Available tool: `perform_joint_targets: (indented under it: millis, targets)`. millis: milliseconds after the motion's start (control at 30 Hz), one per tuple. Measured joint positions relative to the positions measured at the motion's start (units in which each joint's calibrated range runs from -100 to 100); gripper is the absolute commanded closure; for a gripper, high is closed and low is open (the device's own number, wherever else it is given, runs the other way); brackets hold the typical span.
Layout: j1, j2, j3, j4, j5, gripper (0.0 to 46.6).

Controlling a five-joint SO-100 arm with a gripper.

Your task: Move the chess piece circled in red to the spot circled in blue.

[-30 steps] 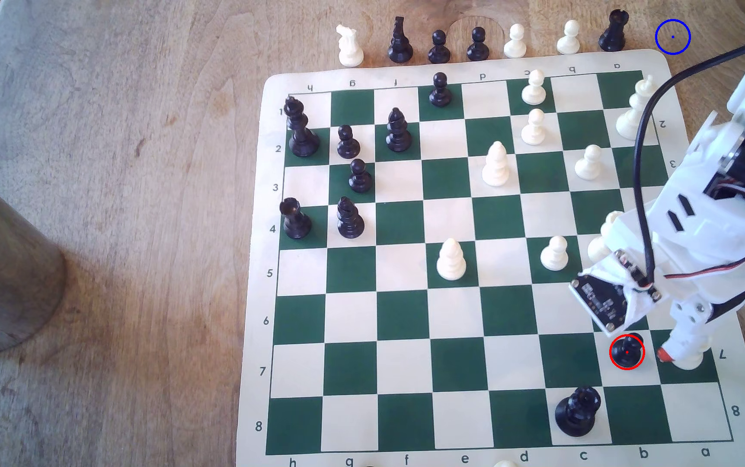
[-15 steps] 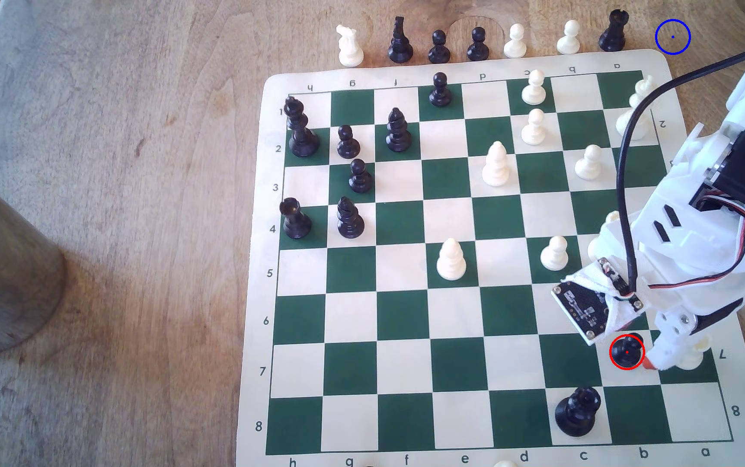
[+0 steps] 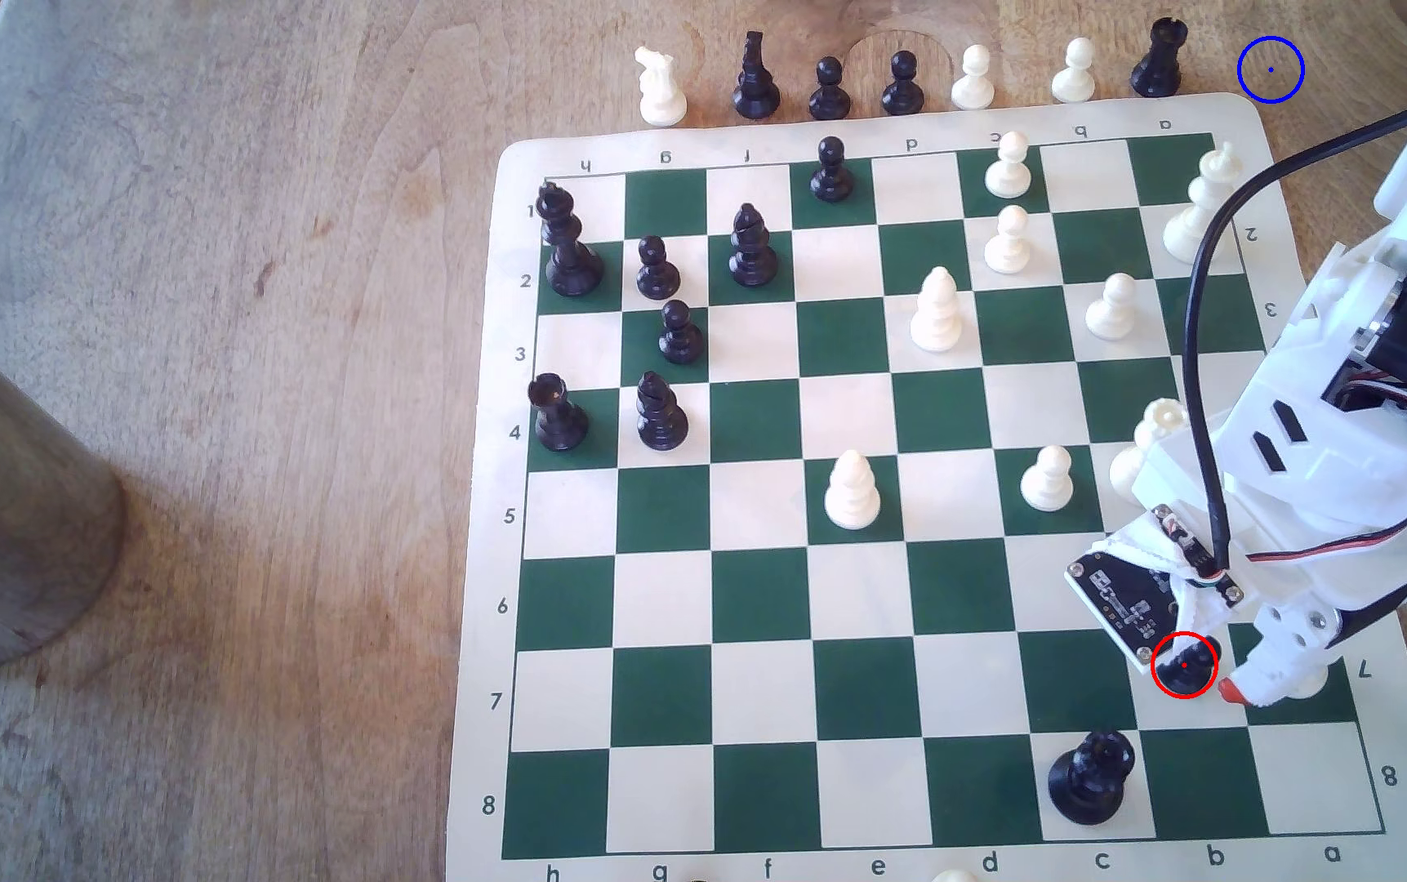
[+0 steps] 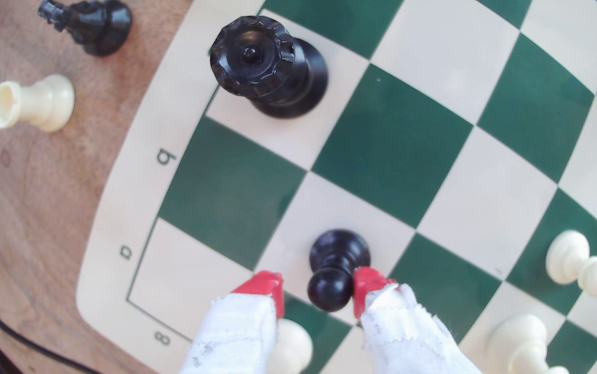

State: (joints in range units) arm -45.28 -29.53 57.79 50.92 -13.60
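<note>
The chess piece (image 3: 1183,670), a small black pawn ringed in red, stands on a cream square on row 7, near the exterior view's lower right. My gripper (image 3: 1204,678) is low over it and open. In the wrist view the pawn (image 4: 338,259) stands upright between my red fingertips (image 4: 268,286); one tip touches its ball head, and the other stands a small gap away. The spot (image 3: 1271,69) is a blue ring on bare wood beyond the board's far right corner.
A black queen (image 3: 1090,776) stands one row nearer the front edge. A white pawn (image 3: 1306,683) sits right under my outer finger. A black rook (image 3: 1159,59) stands beside the blue ring, in a row of off-board pieces. A black cable (image 3: 1200,356) arcs over the board's right side.
My gripper has shifted only slightly, still low over the ringed pawn. The pawn has not moved.
</note>
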Motion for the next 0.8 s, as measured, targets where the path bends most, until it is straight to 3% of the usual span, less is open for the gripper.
perform_joint_targets:
  millis: [400, 800]
  targets:
    - [0.0, 0.0, 0.0, -1.91, 0.0, 46.1]
    - [1.33, -3.1, -0.27, -1.51, 0.88, 46.4]
